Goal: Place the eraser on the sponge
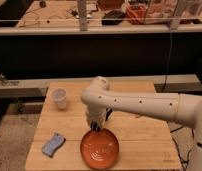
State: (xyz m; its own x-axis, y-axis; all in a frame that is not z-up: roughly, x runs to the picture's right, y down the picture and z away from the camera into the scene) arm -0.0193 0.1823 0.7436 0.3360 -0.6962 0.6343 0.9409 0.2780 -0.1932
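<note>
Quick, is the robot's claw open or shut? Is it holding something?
Gripper: shut, hanging just over the far rim of the orange plate; whether anything is pinched in it cannot be told.

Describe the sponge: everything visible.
The sponge is a flat blue-grey pad with wavy edges, soft-looking, lying flat and skewed on the wooden table near its front-left corner. Nothing lies on it; only the table touches it. It sits left of the orange plate, apart. The gripper, shut, hangs over that plate's far rim.
</note>
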